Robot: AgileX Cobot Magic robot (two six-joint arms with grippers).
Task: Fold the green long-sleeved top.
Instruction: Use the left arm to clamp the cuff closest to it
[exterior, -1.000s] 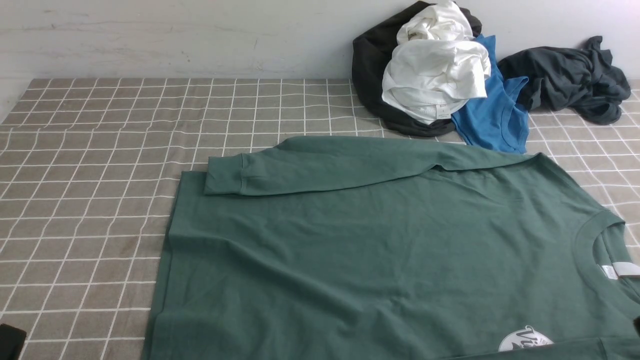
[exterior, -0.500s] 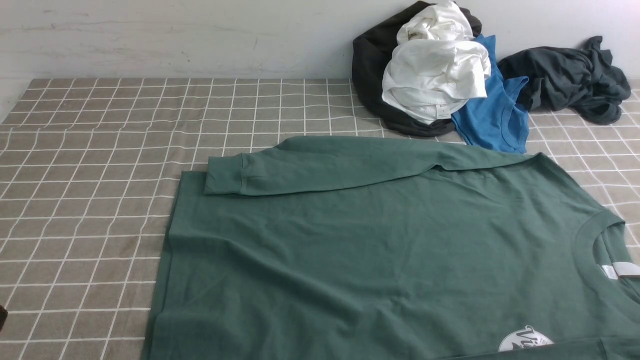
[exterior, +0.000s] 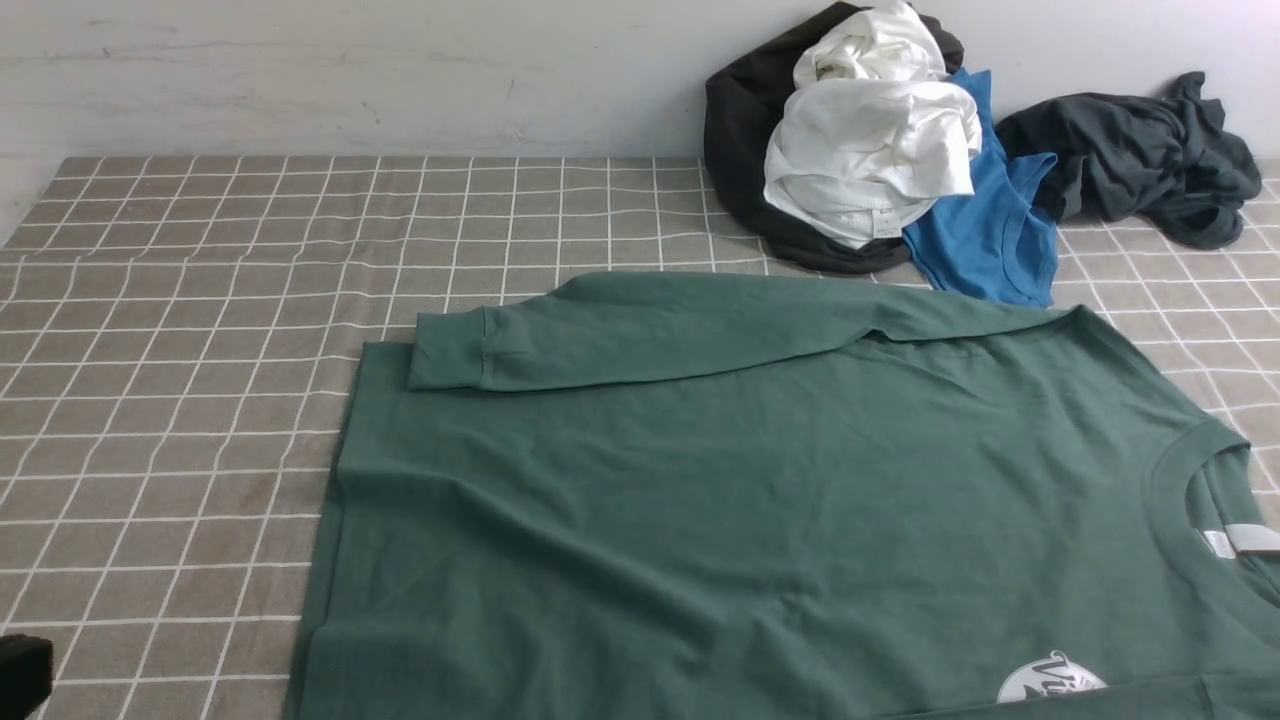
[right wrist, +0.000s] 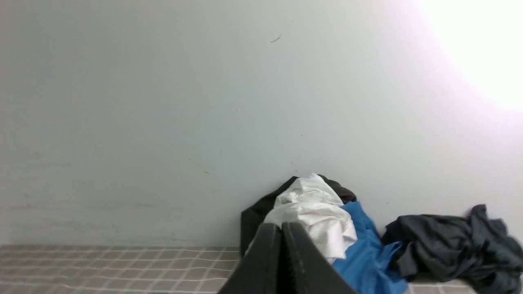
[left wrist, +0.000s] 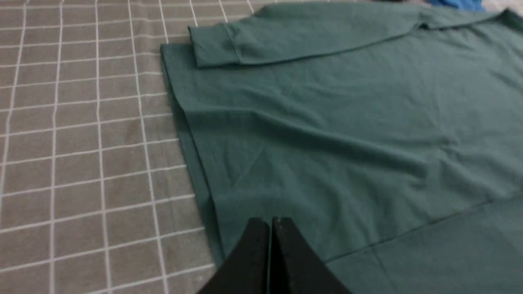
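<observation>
**A:** What are the hands doing?

**B:** Both are clenched and grasp nothing. The left hand point(left wrist: 271, 222) has its jaws pressed together. Its tips are over the top point(left wrist: 347, 122), just inside the hem. They do not touch the cloth.

**A:** Where does the top lie?

**B:** It is spread flat on the checked tabletop point(left wrist: 81, 143), running ahead of the left hand and off to its right. Farther from that hand, one sleeve point(exterior: 700, 325) is folded across the body, and its cuff point(exterior: 447, 350) ends near the hem. Far to the hand's right are the collar point(exterior: 1170, 480), a white label point(exterior: 1240, 540) and a round logo point(exterior: 1050, 685).

**A:** And the other hand?

**B:** The right hand point(right wrist: 282, 226) has its jaws together and is aimed at the wall point(right wrist: 163, 122). Beyond its tips a heap lies against the wall. A white garment point(right wrist: 314, 216) sits on a black one point(right wrist: 251, 220), with a blue shirt point(right wrist: 363, 253) just to the right. A grey garment point(right wrist: 449, 241) lies farther right.
</observation>
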